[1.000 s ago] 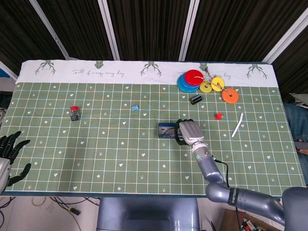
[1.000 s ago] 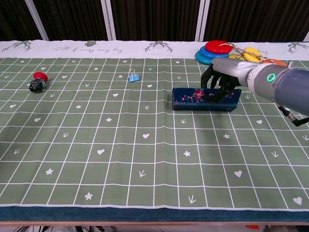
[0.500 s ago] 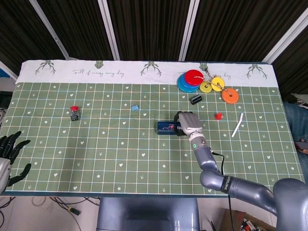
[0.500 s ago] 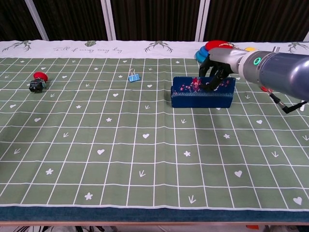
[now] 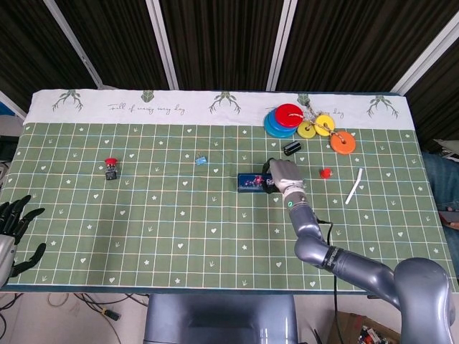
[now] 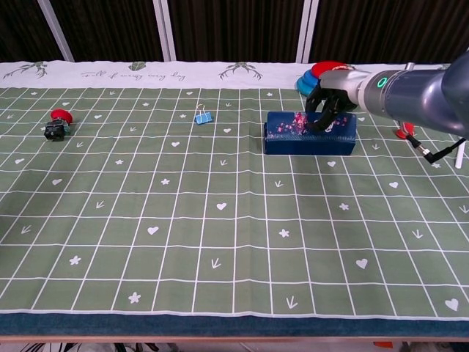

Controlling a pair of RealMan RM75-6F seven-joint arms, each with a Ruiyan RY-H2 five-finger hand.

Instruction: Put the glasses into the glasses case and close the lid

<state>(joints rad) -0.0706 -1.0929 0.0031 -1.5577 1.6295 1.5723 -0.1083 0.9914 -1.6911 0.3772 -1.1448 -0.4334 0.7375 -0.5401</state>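
Note:
A dark blue glasses case (image 5: 251,183) with a pink flower print lies right of the table's middle; in the chest view the glasses case (image 6: 308,137) shows with its lid down. My right hand (image 5: 282,174) lies over the case's right end. In the chest view the right hand (image 6: 331,95) curls its dark fingers (image 6: 320,116) over the top far edge and grips the case. No glasses are visible in either view. My left hand (image 5: 14,223) hangs off the table's near left corner, holding nothing, fingers spread.
Coloured discs (image 5: 287,118) lie at the back right, with a black cylinder (image 5: 292,148) just beyond the case. A small red piece (image 5: 325,173) and a white stick (image 5: 354,185) lie to the right. A blue clip (image 5: 201,160) and a red button (image 5: 110,168) lie to the left.
My right hand has pushed the case away from me and slightly right. The case stood tipped up half a second ago and now lies flatter, lid down, under the hand.

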